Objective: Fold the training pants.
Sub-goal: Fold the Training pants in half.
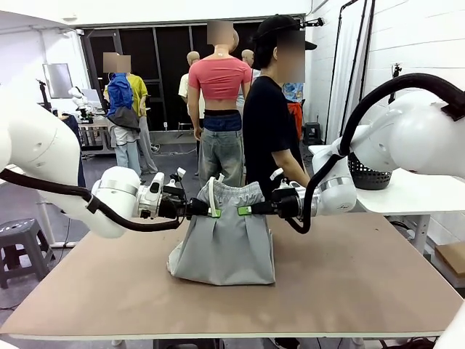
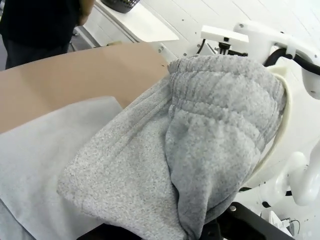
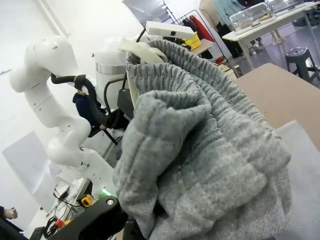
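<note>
So both claws are clamped tight on the waistband of the training pants (image 1: pixel 224 236), left claw (image 1: pixel 212 212) on one side and right claw (image 1: pixel 244 211) on the other, holding the top edge up above the worktop (image 1: pixel 349 276) while the lower part sits bunched on the surface in the middle. The wrist views mostly show thick gathered elastic wadded up at each pinch.

My worry: those pinches look like they've grabbed a lump of fabric rather than a clean edge, so if one arm moves quicker than the other the band could skew and the fold lands crooked. The white drawstring (image 1: pixel 211 193) is looping loose near the left claw and could get trapped inside the fold. Also the person (image 1: pixel 270 123) is standing right behind the far edge, close to the arms.
</note>
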`<state>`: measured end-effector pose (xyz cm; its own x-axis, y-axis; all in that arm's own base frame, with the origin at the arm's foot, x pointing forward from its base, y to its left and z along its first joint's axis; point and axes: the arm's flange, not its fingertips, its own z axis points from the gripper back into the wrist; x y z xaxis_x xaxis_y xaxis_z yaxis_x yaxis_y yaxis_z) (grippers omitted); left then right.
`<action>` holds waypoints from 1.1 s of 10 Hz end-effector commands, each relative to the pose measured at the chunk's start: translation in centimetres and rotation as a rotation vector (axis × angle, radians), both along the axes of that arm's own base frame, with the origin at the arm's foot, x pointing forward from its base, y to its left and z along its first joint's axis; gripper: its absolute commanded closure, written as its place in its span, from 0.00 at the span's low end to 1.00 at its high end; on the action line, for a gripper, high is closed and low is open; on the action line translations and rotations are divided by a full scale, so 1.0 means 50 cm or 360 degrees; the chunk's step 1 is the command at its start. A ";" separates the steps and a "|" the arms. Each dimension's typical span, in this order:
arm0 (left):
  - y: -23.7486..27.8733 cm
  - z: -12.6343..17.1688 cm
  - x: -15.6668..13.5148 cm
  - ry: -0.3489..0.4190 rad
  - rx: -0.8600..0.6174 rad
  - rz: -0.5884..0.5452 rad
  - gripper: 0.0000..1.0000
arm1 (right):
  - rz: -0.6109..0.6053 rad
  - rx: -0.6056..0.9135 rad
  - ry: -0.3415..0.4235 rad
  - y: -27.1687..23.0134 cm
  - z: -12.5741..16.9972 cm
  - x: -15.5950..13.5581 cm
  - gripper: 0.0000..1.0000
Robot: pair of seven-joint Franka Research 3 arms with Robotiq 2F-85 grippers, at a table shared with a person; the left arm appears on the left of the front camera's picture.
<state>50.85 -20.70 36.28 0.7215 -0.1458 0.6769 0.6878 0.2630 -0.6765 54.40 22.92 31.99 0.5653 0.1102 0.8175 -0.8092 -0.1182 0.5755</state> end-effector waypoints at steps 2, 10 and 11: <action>-0.002 -0.044 0.050 0.0204 0.0065 0.0058 1.00 | -0.0093 0.0040 0.0102 -0.008 -0.057 0.036 1.00; 0.009 -0.115 0.094 0.0376 0.0079 0.0138 1.00 | -0.0242 -0.0054 0.0176 -0.003 -0.131 0.089 1.00; 0.008 -0.114 0.102 0.0373 0.0070 0.0146 1.00 | -0.0263 -0.0062 0.0166 -0.006 -0.129 0.095 1.00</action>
<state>54.92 -20.80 30.42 0.8624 -0.0952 0.4972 0.4991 0.3239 -0.8037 57.74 22.99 25.50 0.6498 0.0792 0.7560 -0.7579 -0.0075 0.6523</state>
